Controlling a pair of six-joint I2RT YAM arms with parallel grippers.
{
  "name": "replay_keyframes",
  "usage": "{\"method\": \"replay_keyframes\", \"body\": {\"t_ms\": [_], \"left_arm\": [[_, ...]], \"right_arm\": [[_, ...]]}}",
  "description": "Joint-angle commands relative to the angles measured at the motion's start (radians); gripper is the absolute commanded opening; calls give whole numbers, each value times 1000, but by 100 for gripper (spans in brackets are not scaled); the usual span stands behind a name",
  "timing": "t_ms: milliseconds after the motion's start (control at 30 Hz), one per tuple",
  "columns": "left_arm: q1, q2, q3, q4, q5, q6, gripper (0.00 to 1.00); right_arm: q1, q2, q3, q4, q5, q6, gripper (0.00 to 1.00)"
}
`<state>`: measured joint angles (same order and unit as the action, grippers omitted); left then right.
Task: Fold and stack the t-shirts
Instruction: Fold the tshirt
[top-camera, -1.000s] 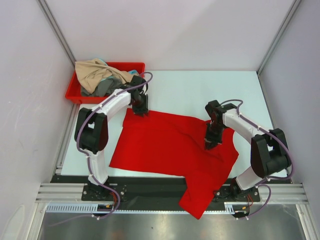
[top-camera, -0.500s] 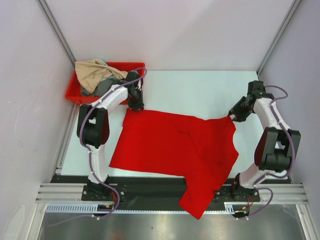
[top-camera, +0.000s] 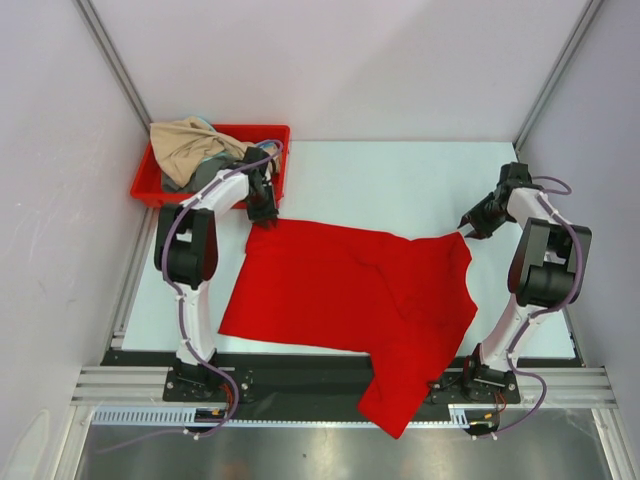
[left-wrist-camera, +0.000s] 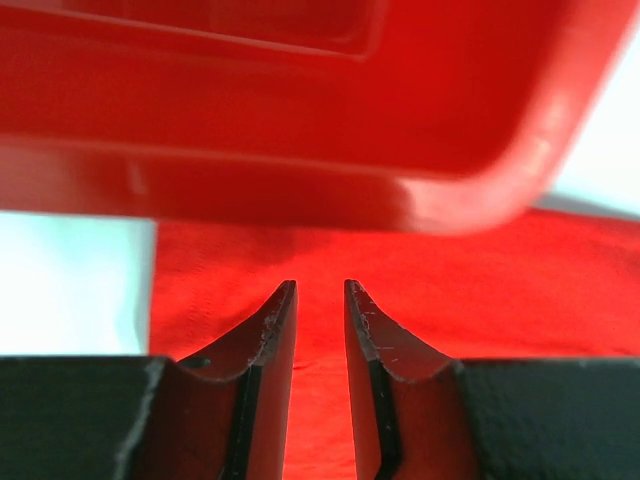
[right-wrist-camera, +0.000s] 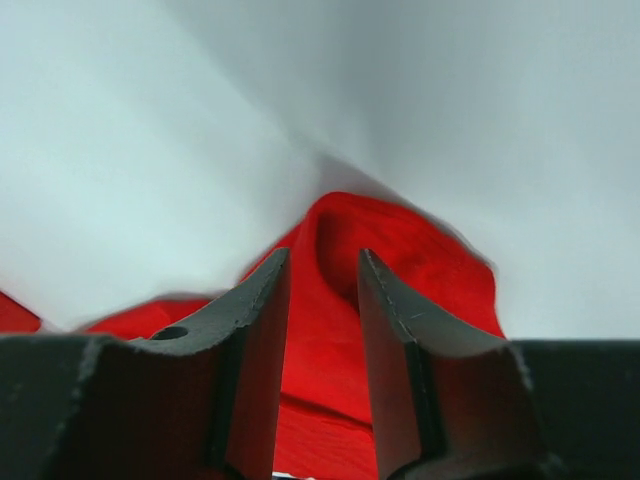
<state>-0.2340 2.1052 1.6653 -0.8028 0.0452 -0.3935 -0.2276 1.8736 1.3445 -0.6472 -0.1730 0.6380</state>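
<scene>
The red t-shirt (top-camera: 340, 290) lies spread on the white table, its lower part hanging over the front edge. My left gripper (top-camera: 264, 213) sits at its back left corner, right by the tray, with its jaws nearly together and red cloth (left-wrist-camera: 420, 290) between them. My right gripper (top-camera: 468, 228) is partly open at the back right corner, where the cloth (right-wrist-camera: 400, 250) rises in a peak between the fingers. The beige t-shirt (top-camera: 185, 142), grey t-shirt (top-camera: 205, 175) and a bit of the light blue t-shirt (top-camera: 268, 146) are heaped in the tray.
The red plastic tray (top-camera: 143, 188) stands at the back left; its rim (left-wrist-camera: 300, 190) hangs close over the left fingers. White walls enclose the table on the left, back and right. The metal rail (top-camera: 330, 385) runs along the front.
My right gripper has swung from the middle of the shirt out to the back right. My left gripper has crept slightly left toward the tray.
</scene>
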Motion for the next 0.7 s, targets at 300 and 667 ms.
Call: {"method": "replay_keyframes", "body": {"t_ms": [300, 667], "left_arm": [[41, 87, 51, -10, 15, -41, 29], [62, 139, 43, 22, 42, -105, 27]], "right_arm": [[-1, 64, 7, 81, -77, 61, 36], [-29, -23, -68, 187, 133, 23, 0]]}}
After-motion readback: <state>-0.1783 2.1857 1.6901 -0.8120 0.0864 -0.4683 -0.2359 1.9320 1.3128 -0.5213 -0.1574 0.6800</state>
